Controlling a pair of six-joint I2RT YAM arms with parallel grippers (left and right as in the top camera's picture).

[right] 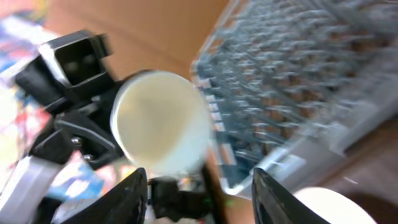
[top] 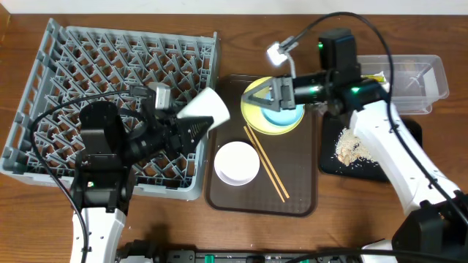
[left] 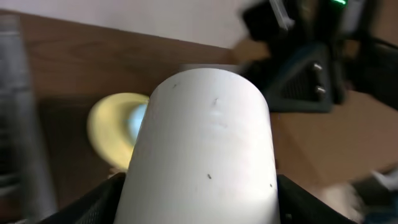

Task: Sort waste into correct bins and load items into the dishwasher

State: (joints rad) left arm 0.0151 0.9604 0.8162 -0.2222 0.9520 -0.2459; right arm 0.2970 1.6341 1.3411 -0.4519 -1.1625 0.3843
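White cup [left: 205, 143] fills the left wrist view, its smooth wall pinched between the fingers of the left claw [top: 196, 123], which is closed on the narrower end. From overhead the cup hangs tilted on its side above the right edge of the grey dish rack [top: 44, 88], wider end toward the brown tray [top: 300, 191]. It looks light and rigid but glossy, so I judge it could slip or twist. A firm hold low on the wall seems the safest grip.

Across the tray, the right claw [top: 278, 93] hangs with fingers spread and empty over the light blue bowl [top: 284, 117], which sits on the yellow plate [top: 252, 118]. Further out lie a white bowl [top: 236, 162] and chopsticks [top: 265, 162]. Beyond them, food scraps [top: 352, 146] sit on the black tray [top: 330, 166] on the worktop [top: 365, 215].
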